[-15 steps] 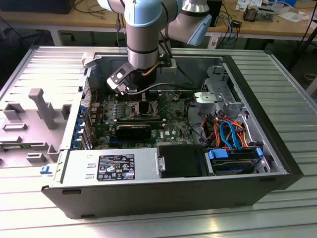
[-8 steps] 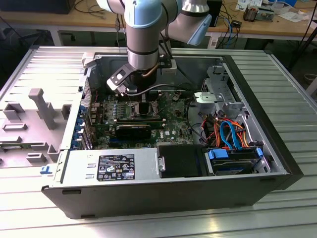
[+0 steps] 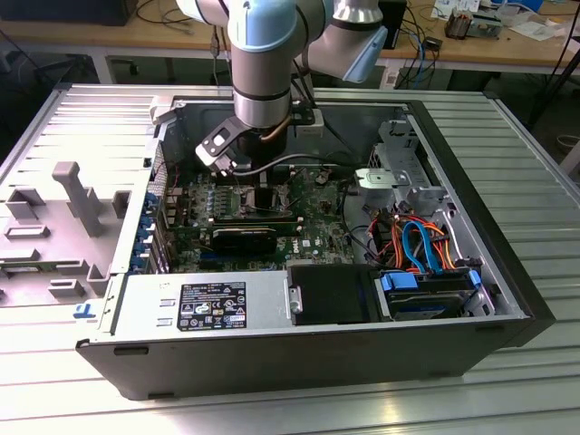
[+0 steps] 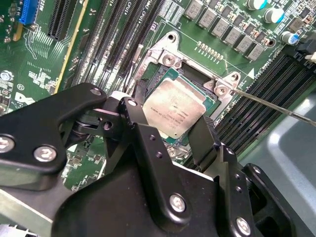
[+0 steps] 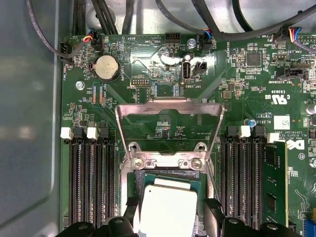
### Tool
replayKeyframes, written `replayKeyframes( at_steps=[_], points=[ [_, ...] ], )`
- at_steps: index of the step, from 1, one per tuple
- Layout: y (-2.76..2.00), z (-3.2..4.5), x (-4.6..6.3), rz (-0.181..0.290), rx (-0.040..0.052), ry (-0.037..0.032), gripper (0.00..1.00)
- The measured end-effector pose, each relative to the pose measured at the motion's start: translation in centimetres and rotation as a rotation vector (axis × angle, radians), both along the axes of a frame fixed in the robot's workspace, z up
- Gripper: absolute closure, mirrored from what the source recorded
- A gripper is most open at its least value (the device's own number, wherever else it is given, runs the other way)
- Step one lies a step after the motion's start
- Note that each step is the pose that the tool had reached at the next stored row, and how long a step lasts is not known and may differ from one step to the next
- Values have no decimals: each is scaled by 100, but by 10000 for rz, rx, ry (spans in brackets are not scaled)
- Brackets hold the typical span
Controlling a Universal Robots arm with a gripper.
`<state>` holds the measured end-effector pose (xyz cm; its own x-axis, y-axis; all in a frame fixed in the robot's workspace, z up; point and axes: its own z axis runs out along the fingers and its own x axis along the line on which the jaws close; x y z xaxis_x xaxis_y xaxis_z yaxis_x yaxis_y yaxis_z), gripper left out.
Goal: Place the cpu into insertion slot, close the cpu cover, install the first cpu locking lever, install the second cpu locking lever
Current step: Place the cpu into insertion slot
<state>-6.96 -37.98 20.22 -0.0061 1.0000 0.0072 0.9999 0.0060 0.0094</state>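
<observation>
In both wrist views the silver-topped cpu [image 4: 174, 109] [image 5: 168, 205] sits between my black fingers [image 4: 140, 131], my gripper [image 4: 167, 117] [image 5: 172, 213] shut on its two opposite edges. It hangs slightly tilted just over the insertion slot [image 4: 154, 75] [image 5: 168, 173], whose silver rim shows around it. The cpu cover [image 5: 168, 104] stands flipped open, hinged at the slot's far edge. A thin wire locking lever [image 4: 269, 102] sticks out from one corner of the slot, unlatched. In the exterior view my gripper [image 3: 261, 186] reaches down to the motherboard inside the open case.
Black memory slots [image 5: 91, 182] flank the socket, with one green memory stick [image 5: 275, 182] seated. A coin battery [image 5: 107, 67] and cable bundles [image 5: 217, 29] lie beyond the cover. The case also holds a black card [image 3: 245, 237], a power supply [image 3: 208, 304] and drive cables [image 3: 421, 243].
</observation>
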Motion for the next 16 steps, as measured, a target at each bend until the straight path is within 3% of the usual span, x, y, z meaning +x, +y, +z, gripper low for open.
replayKeyframes(
  at_steps=[5,12,16],
  points=[
    [59,0,22,175,-19,0,38],
    [64,0,25,853,-104,0,38],
    [64,0,25,905,-114,0,38]
  ],
)
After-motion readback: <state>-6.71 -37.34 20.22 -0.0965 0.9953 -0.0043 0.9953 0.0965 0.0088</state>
